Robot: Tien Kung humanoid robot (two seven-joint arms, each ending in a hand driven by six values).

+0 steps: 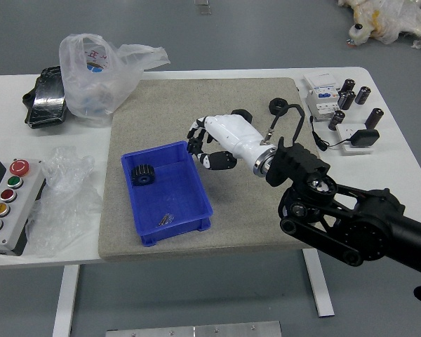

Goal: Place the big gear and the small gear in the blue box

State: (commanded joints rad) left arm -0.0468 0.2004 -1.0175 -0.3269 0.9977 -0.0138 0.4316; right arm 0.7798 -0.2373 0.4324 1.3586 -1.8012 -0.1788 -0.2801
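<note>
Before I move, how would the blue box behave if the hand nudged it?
Being wide and low-walled, the blue box would probably slide rather than tip. Its straight walls suggest fairly stiff plastic. The black gear inside has bare floor beside it, so it might shift.

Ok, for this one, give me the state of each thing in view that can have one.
Blue box: open-topped, upright, not empty.
Black gear: inside the box, near its far left corner.
Right hand: by the box's far right corner; whether it holds anything is unclear.
Black nut: on the mat, partly hidden by the hand.
Translucent bag: puffed up.
Clear plastic: crumpled.
Button panel: whether lit or pressed, unclear.
</note>
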